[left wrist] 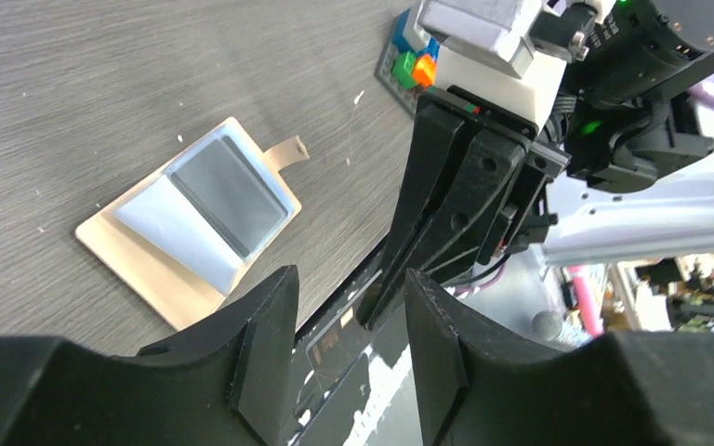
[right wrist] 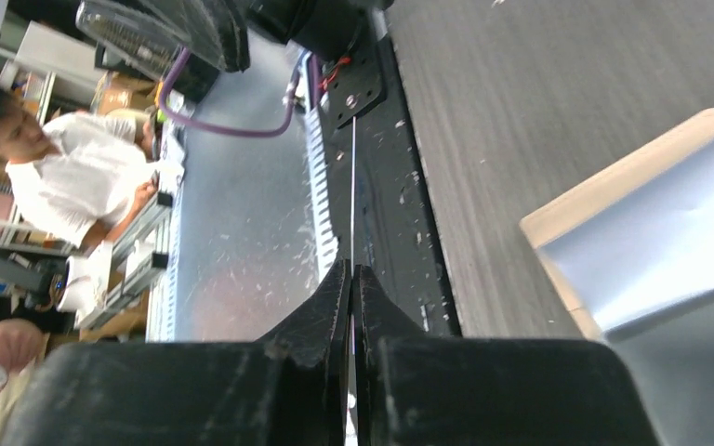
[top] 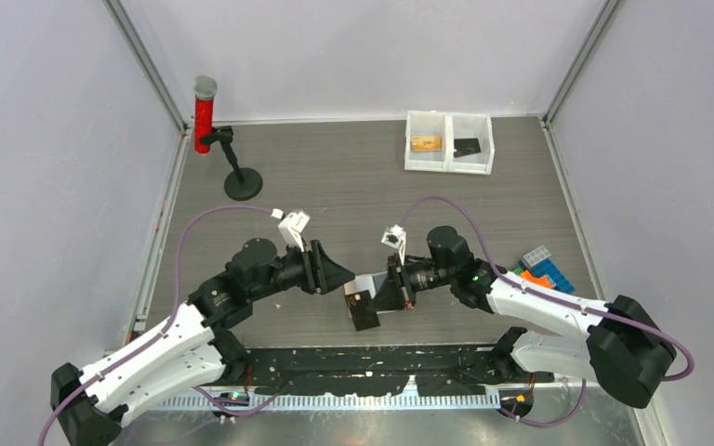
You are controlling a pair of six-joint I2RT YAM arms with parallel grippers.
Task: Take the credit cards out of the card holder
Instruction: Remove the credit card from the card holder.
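Note:
The tan card holder [left wrist: 149,265] lies open on the table with grey-blue pockets, and one dark credit card [left wrist: 228,197] sits in a pocket. In the top view the holder [top: 363,282] peeks out between the two grippers. My right gripper [top: 380,294] is shut on another dark credit card [top: 364,311] and holds it just off the holder, near the table's front edge. In the right wrist view that card [right wrist: 352,186] is edge-on between the shut fingers [right wrist: 330,307]. My left gripper [left wrist: 349,311] is open and empty, facing the held card [left wrist: 337,348].
A white two-part bin [top: 449,168] at the back holds an orange-tan block [top: 425,143] and a dark card [top: 467,147]. A red cylinder [top: 204,116] and a black stand [top: 242,183] are at the back left. Coloured bricks [top: 544,268] lie on the right.

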